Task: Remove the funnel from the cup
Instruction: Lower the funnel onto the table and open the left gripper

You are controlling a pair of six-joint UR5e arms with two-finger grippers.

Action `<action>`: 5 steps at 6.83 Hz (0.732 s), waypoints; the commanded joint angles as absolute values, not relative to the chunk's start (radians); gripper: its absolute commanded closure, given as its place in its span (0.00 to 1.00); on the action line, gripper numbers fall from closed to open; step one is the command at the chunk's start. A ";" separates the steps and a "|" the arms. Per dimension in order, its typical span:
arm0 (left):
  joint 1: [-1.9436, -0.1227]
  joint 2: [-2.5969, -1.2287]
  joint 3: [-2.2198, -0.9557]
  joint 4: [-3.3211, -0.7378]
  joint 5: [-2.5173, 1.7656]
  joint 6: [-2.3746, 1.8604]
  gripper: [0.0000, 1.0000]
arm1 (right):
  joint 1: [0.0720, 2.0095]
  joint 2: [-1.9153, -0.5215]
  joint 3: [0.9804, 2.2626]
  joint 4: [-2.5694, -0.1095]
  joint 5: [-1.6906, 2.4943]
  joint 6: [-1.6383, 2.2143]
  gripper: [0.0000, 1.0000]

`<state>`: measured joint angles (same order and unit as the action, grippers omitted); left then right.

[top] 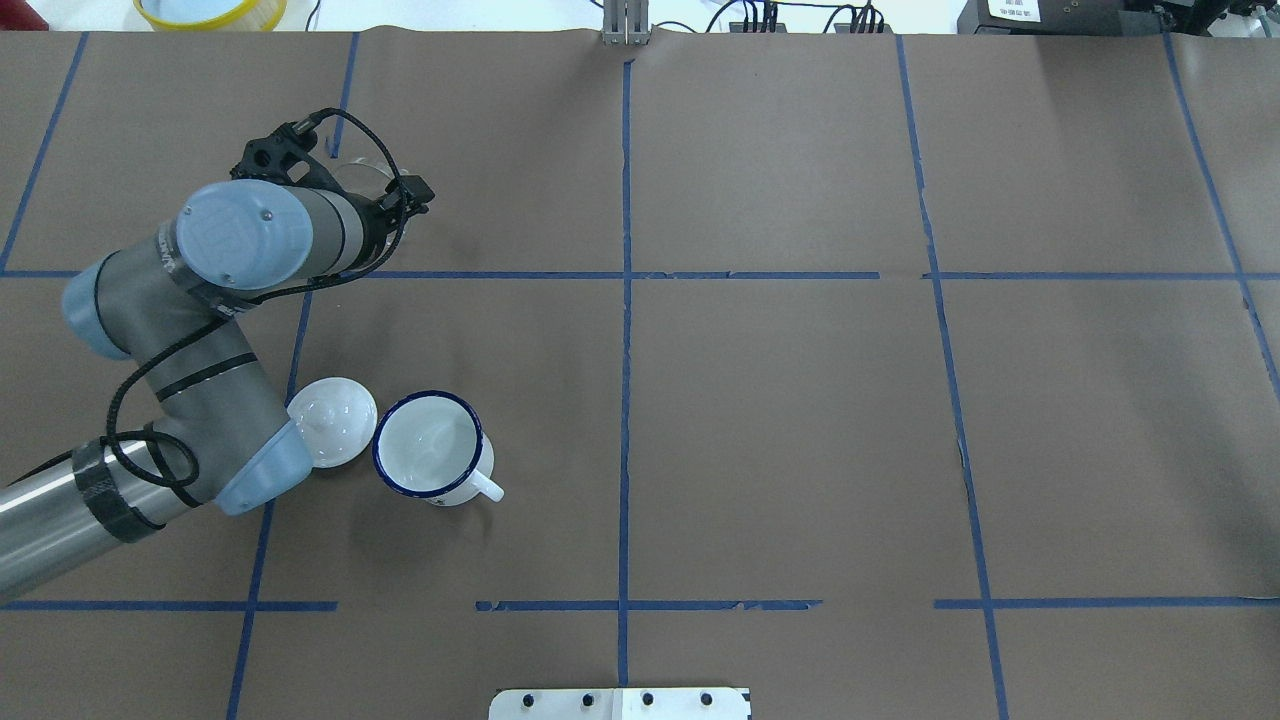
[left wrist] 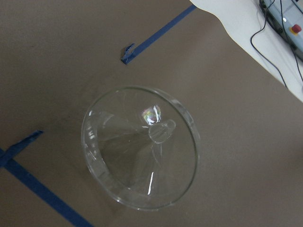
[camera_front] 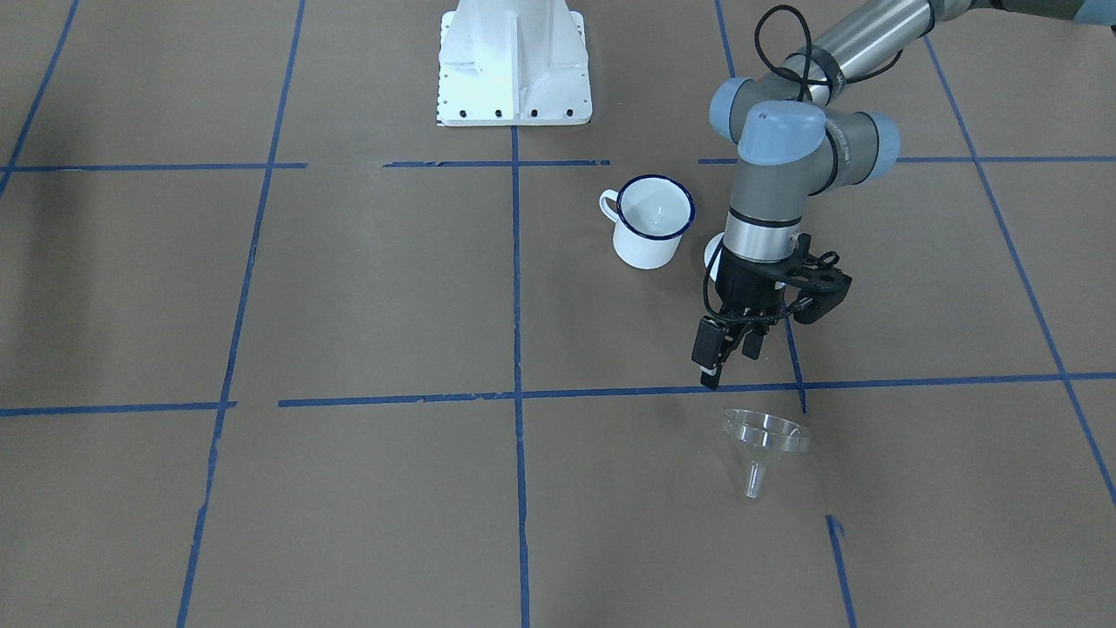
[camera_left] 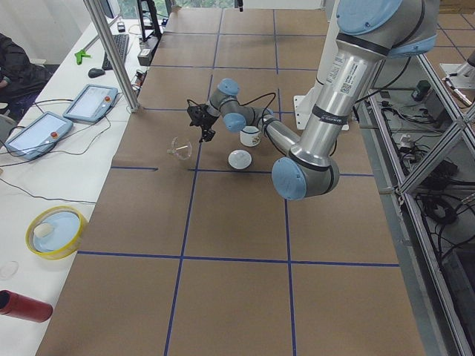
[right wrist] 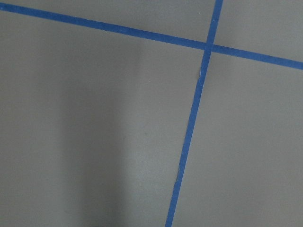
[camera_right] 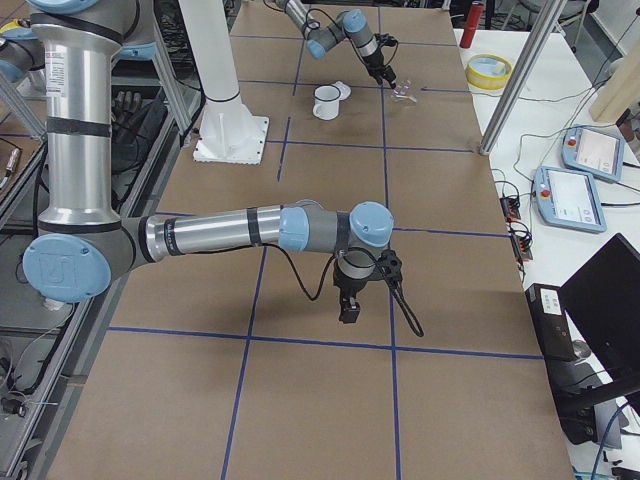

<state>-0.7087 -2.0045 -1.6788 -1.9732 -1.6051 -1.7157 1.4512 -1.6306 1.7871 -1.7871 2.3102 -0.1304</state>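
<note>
The enamel cup (camera_front: 649, 222) stands upright on the brown paper-covered table (camera_front: 349, 288). Its handle points to the robot's right and nothing is inside it. The clear plastic funnel (camera_front: 763, 445) is out of the cup and well apart from it, farther from the robot and a little to its left. It lies tipped over on the paper, resting on the edge of its bowl, with the spout pointing away from the cup. The left wrist view looks down into the funnel's open mouth.

The left gripper (camera_front: 728, 353) hangs above the table between the cup and the funnel, nearer the funnel, and touches neither. Its jaws stand apart with nothing between them.

A white round lid (top: 330, 420) sits just beside the cup on its left side, partly hidden under the left arm's elbow in the overhead view.

The right gripper (camera_right: 350, 305) is far from the cup, out toward the robot's right end of the table. It shows only from the side, so I cannot tell whether it is open or closed. Its wrist camera sees only paper and blue tape lines (right wrist: 189, 127).
</note>
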 commanded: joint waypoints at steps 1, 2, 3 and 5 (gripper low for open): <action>-0.826 -1.916 -1.857 -1.837 -1.876 -1.433 0.00 | 1.451 -1.631 1.787 -1.787 2.310 -0.130 0.00; -0.862 -1.890 -1.908 -1.771 -1.946 -1.288 0.00 | 1.451 -1.631 1.787 -1.787 2.310 -0.130 0.00; -0.864 -1.887 -1.926 -1.693 -1.948 -1.187 0.00 | 1.451 -1.631 1.787 -1.787 2.310 -0.130 0.00; -0.816 -1.876 -1.919 -1.661 -1.945 -1.172 0.00 | 1.451 -1.631 1.787 -1.787 2.310 -0.130 0.00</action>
